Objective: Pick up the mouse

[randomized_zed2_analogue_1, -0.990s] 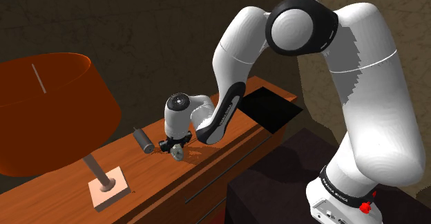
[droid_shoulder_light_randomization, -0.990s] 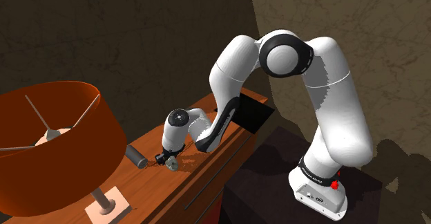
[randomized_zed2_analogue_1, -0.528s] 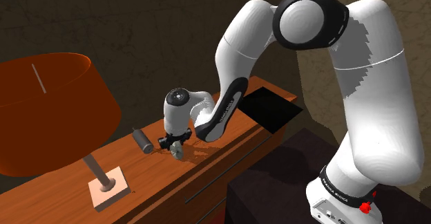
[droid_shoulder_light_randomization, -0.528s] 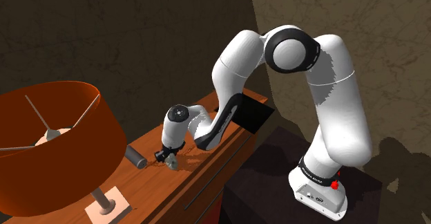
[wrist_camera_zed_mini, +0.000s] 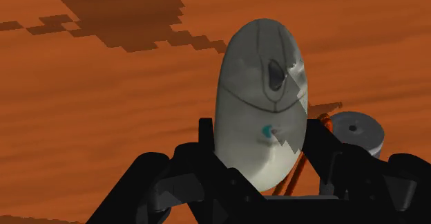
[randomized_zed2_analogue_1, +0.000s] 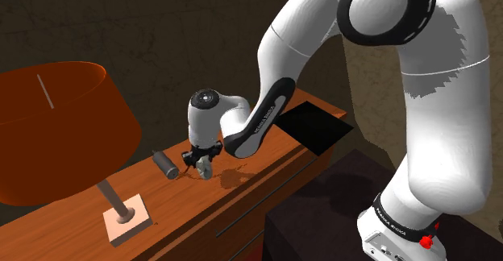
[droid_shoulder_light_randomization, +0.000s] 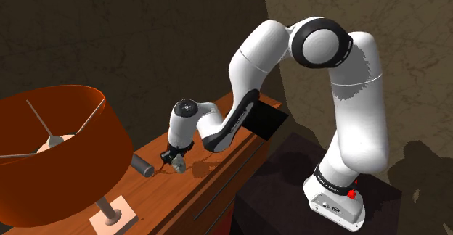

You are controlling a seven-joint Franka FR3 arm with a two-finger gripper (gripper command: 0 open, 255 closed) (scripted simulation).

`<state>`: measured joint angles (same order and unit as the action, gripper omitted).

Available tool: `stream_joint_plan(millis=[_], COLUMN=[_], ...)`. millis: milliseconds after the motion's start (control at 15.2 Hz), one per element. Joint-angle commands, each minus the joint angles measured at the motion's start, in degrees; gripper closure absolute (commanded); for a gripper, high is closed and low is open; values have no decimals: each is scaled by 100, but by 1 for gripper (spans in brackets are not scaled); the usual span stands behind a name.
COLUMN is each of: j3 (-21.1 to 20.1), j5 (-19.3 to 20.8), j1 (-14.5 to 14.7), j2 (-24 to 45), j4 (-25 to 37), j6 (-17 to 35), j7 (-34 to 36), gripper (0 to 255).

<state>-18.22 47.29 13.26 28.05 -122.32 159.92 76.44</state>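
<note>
Now: gripper [wrist_camera_zed_mini: 260,134] clamped on grey mouse [wrist_camera_zed_mini: 259,77], fingers pinching its long sides near rear end, narrow width suiting the jaws. Mouse seemingly just clear of wooden dresser top [droid_shoulder_light_randomization: 218,165]. Dark cylinder [droid_shoulder_light_randomization: 142,164] lies just beside, apart. Lamp [droid_shoulder_light_randomization: 51,150] stands beyond it; straight-up path judged unobstructed.

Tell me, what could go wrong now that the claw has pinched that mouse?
The claw grips the grey mouse only near one end. Most of its rounded shell sticks out beyond the grip, so it might slip or twist loose. Also, a dark cylinder lies on the wooden top close beside the claw, and a sideways swing could knock it rolling.
</note>
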Motion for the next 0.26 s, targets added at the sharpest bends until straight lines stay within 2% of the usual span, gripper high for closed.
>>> stream_joint_plan(millis=[0, 198], j3=[-125, -193], j5=[-162, -251], j1=[-96, -148], j2=[-137, -213], j4=[-42, -66], j6=[-94, -145], j7=[-149, -229], gripper=[255, 255])
